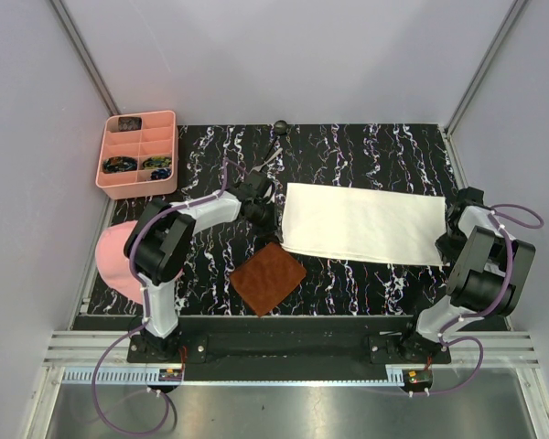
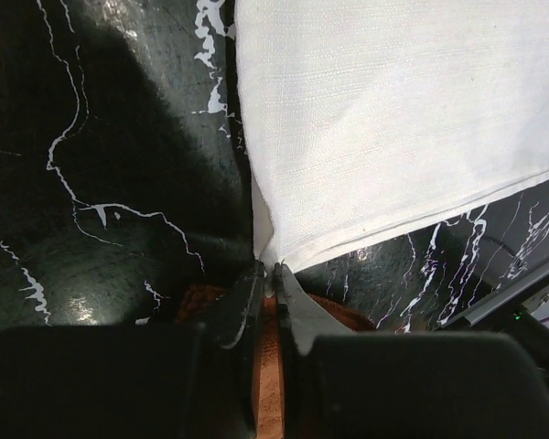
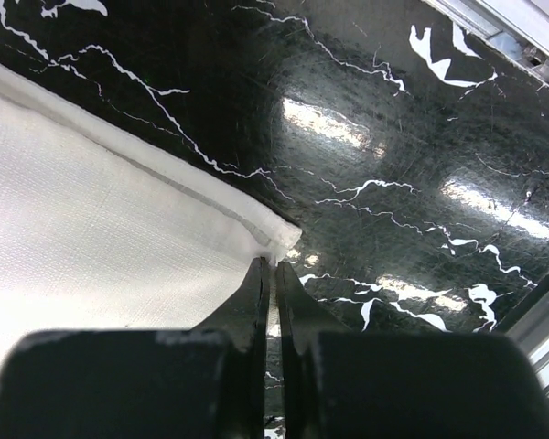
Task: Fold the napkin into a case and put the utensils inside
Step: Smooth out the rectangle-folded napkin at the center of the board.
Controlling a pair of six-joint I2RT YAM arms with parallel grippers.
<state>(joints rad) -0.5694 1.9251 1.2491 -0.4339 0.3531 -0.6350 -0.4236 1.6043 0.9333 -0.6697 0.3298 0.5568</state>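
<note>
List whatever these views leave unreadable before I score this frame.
- utensils: top view, a dark spoon shows beyond the napkin; the fork is hard to make out against the marbled table.
- pink tray contents: top view, too small to name.
- left gripper and right gripper: wrist views, tips at the napkin corners; their own fingers hide whether cloth is pinched.
- napkin layer count: top view, upper layer covers the rest.

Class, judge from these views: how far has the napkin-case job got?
Done: the napkin lies folded into a wide strip, with layered edges showing. In hand: the left gripper and right gripper pinch its near corners. Left: fold it narrower into a case, then tuck in the spoon, which lies beyond it. The fork is hard to make out.
</note>
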